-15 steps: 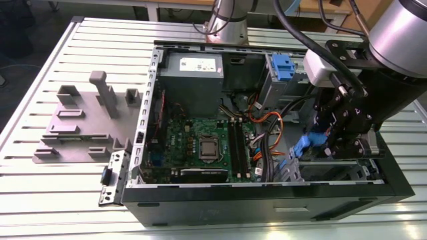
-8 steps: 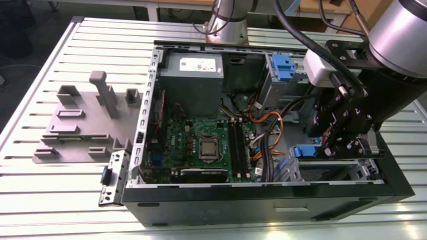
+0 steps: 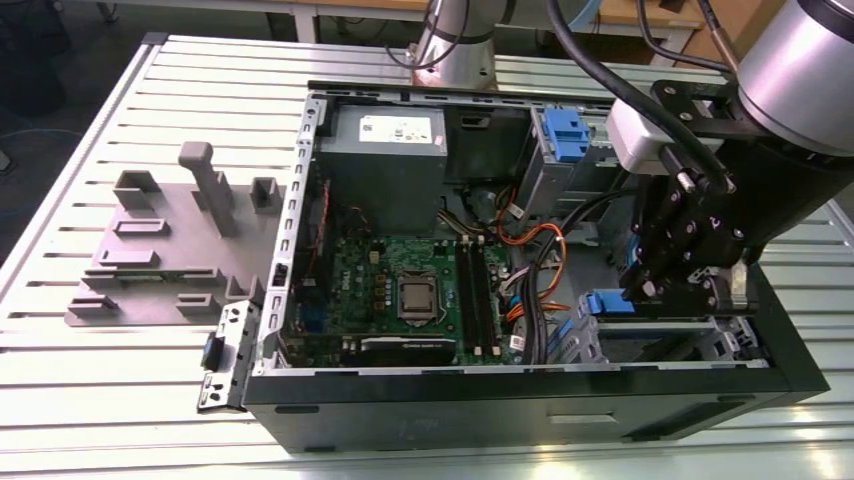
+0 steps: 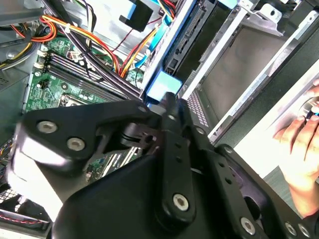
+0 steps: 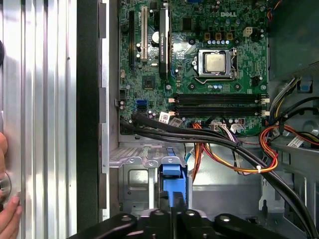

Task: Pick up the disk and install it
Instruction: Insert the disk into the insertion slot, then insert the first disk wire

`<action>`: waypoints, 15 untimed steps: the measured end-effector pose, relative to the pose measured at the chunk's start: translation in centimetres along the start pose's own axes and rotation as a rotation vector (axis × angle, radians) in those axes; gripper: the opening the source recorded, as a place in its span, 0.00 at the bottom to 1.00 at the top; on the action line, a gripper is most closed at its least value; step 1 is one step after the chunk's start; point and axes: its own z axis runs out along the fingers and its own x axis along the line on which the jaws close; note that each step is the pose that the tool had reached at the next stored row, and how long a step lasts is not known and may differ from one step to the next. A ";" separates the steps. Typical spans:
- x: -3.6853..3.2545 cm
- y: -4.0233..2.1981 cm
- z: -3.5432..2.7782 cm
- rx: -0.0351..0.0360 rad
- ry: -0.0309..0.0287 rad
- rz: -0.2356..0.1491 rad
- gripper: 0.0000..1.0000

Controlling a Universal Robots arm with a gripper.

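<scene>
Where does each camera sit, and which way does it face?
Exterior view: above, off the arm, looking down into the open computer case on the table; gripper at the exterior view's right.
First wrist view: on the wrist, straight down onto the motherboard; gripper at a blue part.
Second wrist view: on the wrist, slanting past the gripper toward the drive cage.
Both wrist views share the blue part and a person's hand.

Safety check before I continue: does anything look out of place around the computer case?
A person's hand is over the slotted table just outside the case, near the gripper: unexpected this close to the arm.
</scene>
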 end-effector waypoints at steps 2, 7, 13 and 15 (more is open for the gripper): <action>0.00 0.00 0.00 0.0000 0.0000 0.000 0.13; 0.00 0.00 0.00 0.0000 0.0002 0.000 0.11; 0.00 0.00 0.00 0.0000 0.0006 0.000 0.11; 0.00 0.00 0.00 0.0000 0.0007 0.000 0.11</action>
